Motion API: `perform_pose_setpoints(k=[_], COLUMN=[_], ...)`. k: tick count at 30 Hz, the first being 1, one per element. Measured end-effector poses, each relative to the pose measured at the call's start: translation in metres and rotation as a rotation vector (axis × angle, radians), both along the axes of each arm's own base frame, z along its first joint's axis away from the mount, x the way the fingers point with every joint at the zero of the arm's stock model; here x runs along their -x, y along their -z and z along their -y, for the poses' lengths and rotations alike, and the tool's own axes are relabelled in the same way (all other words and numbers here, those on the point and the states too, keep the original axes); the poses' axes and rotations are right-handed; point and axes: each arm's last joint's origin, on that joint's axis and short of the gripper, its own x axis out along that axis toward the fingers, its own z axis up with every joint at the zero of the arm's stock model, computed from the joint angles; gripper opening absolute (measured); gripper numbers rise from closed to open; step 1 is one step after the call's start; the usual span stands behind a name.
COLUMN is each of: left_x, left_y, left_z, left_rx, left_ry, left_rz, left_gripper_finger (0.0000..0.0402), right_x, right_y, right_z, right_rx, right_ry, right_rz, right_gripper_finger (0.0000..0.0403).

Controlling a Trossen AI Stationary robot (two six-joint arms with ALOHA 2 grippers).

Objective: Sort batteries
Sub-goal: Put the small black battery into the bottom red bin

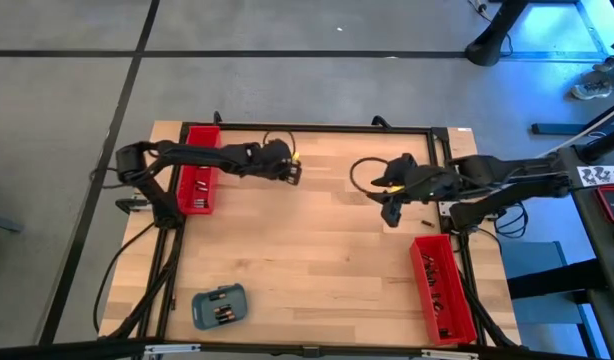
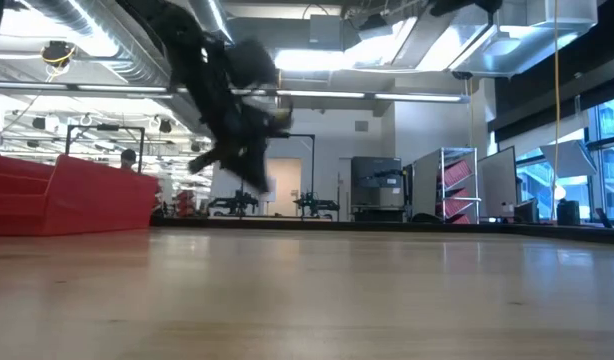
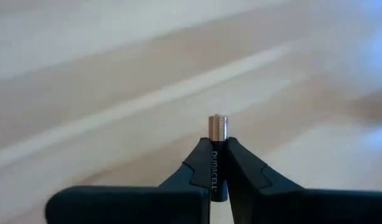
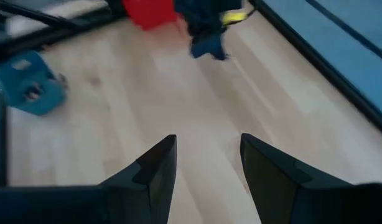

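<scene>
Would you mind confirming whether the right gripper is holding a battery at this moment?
No, in the right wrist view the right gripper stands open with only bare wooden table between its fingers, while the left gripper holds the battery.

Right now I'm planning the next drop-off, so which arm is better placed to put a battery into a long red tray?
Probably the left: its gripper already pinches a black, copper-topped battery near the long red tray. The right gripper is open, holding nothing.

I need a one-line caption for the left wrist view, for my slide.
Left gripper shut on a Duracell battery, coppery tip protruding, above the wooden table.
</scene>
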Motion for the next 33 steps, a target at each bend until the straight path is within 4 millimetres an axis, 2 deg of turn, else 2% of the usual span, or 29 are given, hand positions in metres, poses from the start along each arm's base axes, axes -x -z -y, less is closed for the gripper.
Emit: perform_pose_setpoints(k=[3, 6, 10, 13, 18, 23, 27, 33], left_x=[-0.011, -0.023, -0.035, -0.038, -0.039, -0.039, -0.040, -0.041], left_y=[-0.025, -0.052, -0.085, -0.103, -0.120, -0.126, -0.127, -0.126], left_z=[0.007, 0.014, 0.024, 0.033, 0.045, 0.060, 0.069, 0.081], left_rx=[-0.015, -0.063, -0.153, -0.180, -0.251, -0.297, -0.277, -0.254], left_ry=[0.106, 0.220, 0.364, 0.417, 0.481, 0.602, 0.645, 0.678], left_rz=[0.220, 0.462, 0.789, 0.972, 1.144, 1.194, 1.204, 1.208], left_gripper_finger=[0.0014, 0.0016, 0.0014, 0.0014, 0.0017, 0.0014, 0.0017, 0.0015], right_x=[0.004, 0.000, -0.015, -0.027, -0.043, -0.052, -0.048, -0.035], right_y=[0.013, 0.034, 0.060, 0.069, 0.068, 0.063, 0.051, 0.022], right_z=[0.000, -0.001, -0.006, -0.009, -0.009, 0.001, 0.008, 0.017], right_rx=[-0.039, -0.099, -0.186, -0.226, -0.201, -0.187, -0.173, -0.090], right_ry=[-0.013, -0.002, -0.028, -0.062, -0.023, 0.056, 0.040, 0.022], right_rz=[0.063, 0.146, 0.280, 0.373, 0.473, 0.584, 0.643, 0.729], right_gripper_finger=[0.0179, 0.0179, 0.0179, 0.0179, 0.0179, 0.0179, 0.0179, 0.0179])
